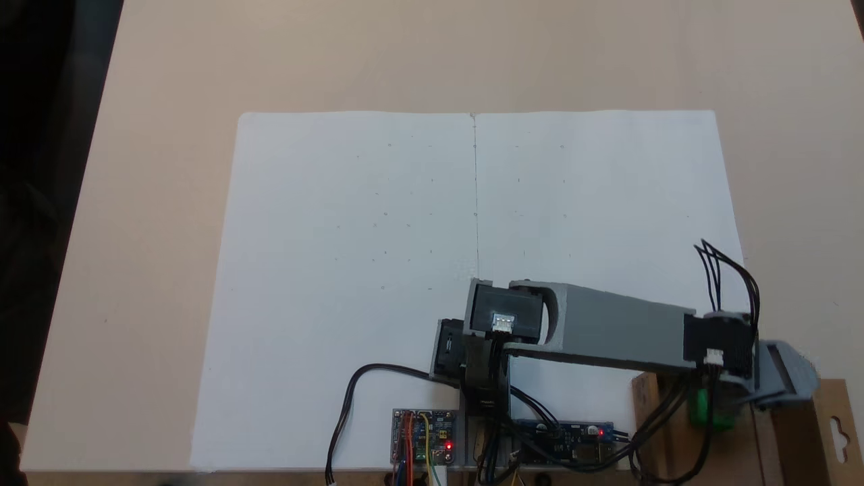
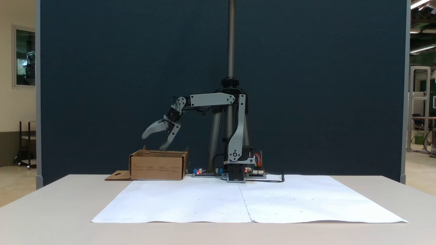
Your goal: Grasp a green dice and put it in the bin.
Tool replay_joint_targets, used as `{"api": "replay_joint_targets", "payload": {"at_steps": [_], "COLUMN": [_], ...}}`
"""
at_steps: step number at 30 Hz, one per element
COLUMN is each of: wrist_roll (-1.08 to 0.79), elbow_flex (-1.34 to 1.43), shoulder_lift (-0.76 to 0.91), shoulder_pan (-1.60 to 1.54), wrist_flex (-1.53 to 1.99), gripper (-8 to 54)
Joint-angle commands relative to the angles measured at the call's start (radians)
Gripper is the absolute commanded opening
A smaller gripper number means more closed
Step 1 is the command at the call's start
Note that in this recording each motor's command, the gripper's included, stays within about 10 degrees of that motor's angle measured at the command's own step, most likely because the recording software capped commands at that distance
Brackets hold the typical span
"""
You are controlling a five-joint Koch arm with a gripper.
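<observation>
No words, numbers or brand names can be read in either fixed view. The front wall of the bin [image 2: 158, 166] has a few faint printed lines, but they are too small and blurry to read. The white paper sheets [image 1: 351, 270] on the table carry only tiny dots and short pen ticks, not letters. The small circuit boards [image 1: 424, 435] near the arm's base show red lights, and any print on them is too tiny to make out.

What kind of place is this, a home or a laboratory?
Probably a lab or workshop: the arm's gripper works on a table before a dark partition panel, with bare circuit boards and industrial ceiling lights.
</observation>
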Motion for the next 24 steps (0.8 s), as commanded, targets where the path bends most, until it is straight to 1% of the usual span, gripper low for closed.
{"api": "replay_joint_targets", "payload": {"at_steps": [1,5,9,11,14,24], "wrist_roll": [0.106,0.276,0.396,0.41,0.41,0.408], "elbow_flex": [-0.041,-0.043,-0.043,-0.043,-0.043,-0.043], "shoulder_lift": [0.081,0.17,0.232,0.249,0.255,0.264], "shoulder_pan": [-0.057,-0.213,-0.371,-0.46,-0.611,-1.089], "wrist_flex": [-0.017,-0.098,-0.14,-0.14,-0.14,-0.193], "gripper": [41.0,40.9,41.0,41.0,43.6,43.6]}}
